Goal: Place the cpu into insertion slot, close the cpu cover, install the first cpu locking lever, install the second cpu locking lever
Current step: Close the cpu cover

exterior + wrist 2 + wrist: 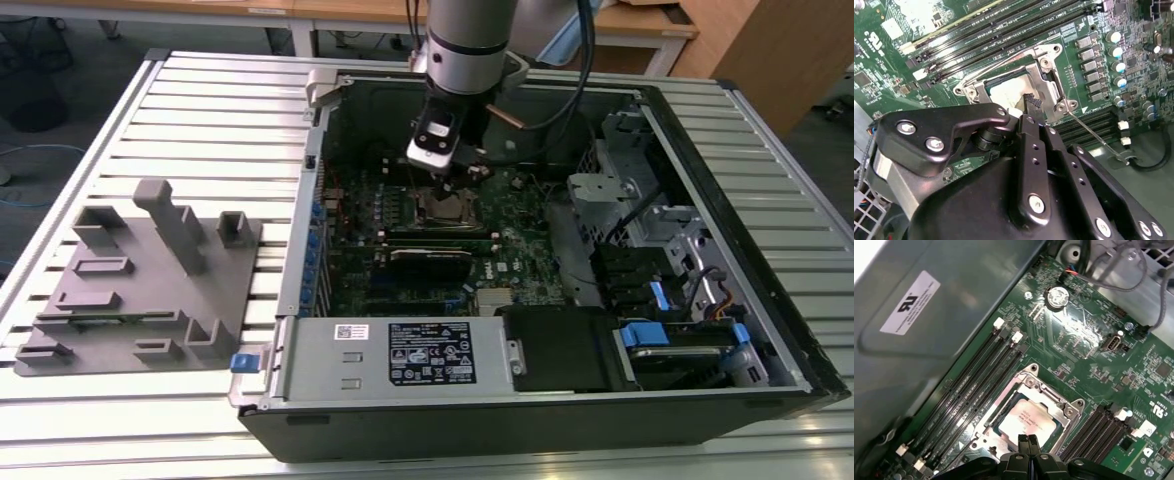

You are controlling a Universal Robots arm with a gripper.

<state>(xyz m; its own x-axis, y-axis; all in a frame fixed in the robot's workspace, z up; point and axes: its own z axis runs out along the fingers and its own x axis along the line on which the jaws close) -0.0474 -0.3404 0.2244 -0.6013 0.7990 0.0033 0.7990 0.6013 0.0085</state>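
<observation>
1. We see the tool point(1029, 439) closed, tips together, gripping nothing, low at the cover point(1054, 402) edge.
2. The chip point(1026, 420) sits in the socket point(998, 412), under the cover.
3. We judge closed tips suit pushing the loose-looking lever point(1094, 131).

Silver table point(200, 100) with long ridges, big open computer box point(534, 425) lying on it, grey block point(147, 290) with slots beside the box

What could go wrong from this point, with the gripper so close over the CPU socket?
The gripper hangs at the edge of the cpu cover; a slip might scrape the cpu. The thin locking lever looks unlatched, sticking out over the memory slots, so the cover may lift or the lever snag.
</observation>
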